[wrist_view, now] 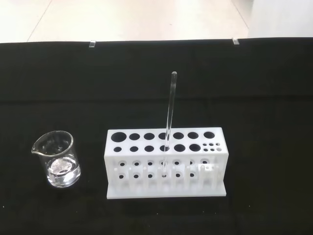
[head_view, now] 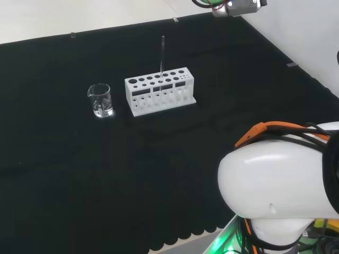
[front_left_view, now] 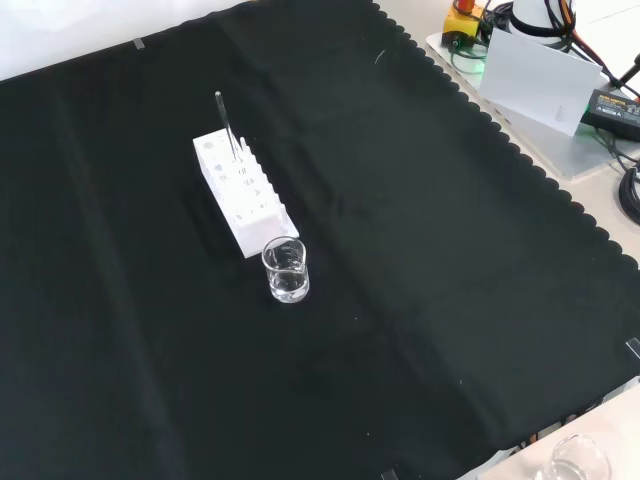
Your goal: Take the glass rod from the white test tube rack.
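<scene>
black cloth (head_view: 79, 174) covers the bench, and near its middle stands one white test tube rack (head_view: 160, 91), long side toward the head view's camera. one glass rod (head_view: 161, 55) stands in the rack, close to upright with a slight lean, its lower end down in a hole and its upper end well above the rack's top face. in the wrist view the rod (wrist_view: 168, 120) sits in a hole of the second row, about midway along the rack (wrist_view: 165, 164); that top face carries two rows of large round holes and a small cluster of tiny holes at one end. all other holes look empty.

one clear beaker (head_view: 99, 100) with a pouring spout stands just beside the rack's short end, apart from it, to the left in the head view and nearer the camera in the front view (front_left_view: 286, 269). it seems to hold a little clear liquid at the bottom (wrist_view: 60, 159). a second clear glass vessel (front_left_view: 574, 461) stands off the cloth at the front view's lower right corner, well apart from everything else.

in the front view the rack (front_left_view: 242, 195) and rod (front_left_view: 228, 125) lie left of the cloth's centre, toward the far edge.

whether the hand is wide, narrow or holding anything cannot be told. nothing touches the rod but the rack.
</scene>
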Controlling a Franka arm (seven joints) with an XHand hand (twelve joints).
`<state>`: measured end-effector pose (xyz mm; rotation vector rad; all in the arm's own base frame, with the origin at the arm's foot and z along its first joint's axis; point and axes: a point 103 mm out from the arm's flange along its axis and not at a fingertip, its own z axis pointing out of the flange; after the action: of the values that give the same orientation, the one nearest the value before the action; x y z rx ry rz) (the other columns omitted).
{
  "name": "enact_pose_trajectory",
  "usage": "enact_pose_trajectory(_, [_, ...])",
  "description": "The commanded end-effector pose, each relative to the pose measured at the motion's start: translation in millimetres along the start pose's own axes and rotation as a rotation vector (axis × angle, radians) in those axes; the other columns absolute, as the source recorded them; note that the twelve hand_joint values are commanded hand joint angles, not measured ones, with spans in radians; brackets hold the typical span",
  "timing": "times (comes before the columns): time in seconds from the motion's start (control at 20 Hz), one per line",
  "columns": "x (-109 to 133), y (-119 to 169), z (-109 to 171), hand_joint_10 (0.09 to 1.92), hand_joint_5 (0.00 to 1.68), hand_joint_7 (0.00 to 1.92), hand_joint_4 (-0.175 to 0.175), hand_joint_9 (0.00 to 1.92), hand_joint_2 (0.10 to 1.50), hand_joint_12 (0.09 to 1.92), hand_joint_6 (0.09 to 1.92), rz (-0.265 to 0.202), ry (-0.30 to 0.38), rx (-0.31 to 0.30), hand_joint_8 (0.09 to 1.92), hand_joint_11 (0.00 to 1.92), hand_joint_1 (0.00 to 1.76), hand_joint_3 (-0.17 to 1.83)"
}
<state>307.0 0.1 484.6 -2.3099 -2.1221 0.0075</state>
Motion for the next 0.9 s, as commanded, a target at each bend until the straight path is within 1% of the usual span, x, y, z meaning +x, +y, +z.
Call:
enact_pose_trajectory(0.05, [-18.1, -98.0, -61.7, 0.42, 0.23, 0.21, -0.167, 0.41, 1.1, 1.25, 0.17, 0.105, -0.082, 0.007, 0.5, 0.34, 0.87, -0.17])
enact_pose_trajectory(0.1, [-19.1, -105.2, -65.0, 0.55, 0.14, 0.1, -0.166, 0.22, 1.1, 1.34, 0.09, 0.11, -0.087, 0.007, 0.46, 0.19, 0.82, -0.17])
enact_pose_trajectory(0.15, [-18.6, -107.5, -65.4, 0.64, 0.09, 0.05, -0.165, 0.11, 1.1, 1.38, 0.09, 0.111, -0.09, 0.008, 0.44, 0.11, 0.79, -0.17])
enact_pose_trajectory(0.25, [-14.5, -108.0, -65.4, 0.73, 0.06, 0.01, -0.165, 0.02, 1.1, 1.42, 0.09, 0.109, -0.104, 0.008, 0.43, 0.05, 0.77, -0.17])
enact_pose_trajectory(0.7, [-15.2, -107.1, -65.7, 0.77, 0.05, 0.0, -0.162, 0.0, 1.1, 1.43, 0.09, 0.105, -0.088, 0.0, 0.43, 0.04, 0.77, -0.17])
enact_pose_trajectory(0.75, [-13.6, -107.0, -65.4, 0.77, 0.05, 0.0, -0.162, 0.0, 1.1, 1.43, 0.09, 0.103, -0.098, -0.006, 0.44, 0.04, 0.77, -0.17])
enact_pose_trajectory(0.9, [-16.4, -103.6, -65.5, 0.79, 0.06, 0.0, -0.161, 0.0, 1.1, 1.43, 0.09, 0.107, -0.075, -0.005, 0.45, 0.04, 0.76, -0.17])
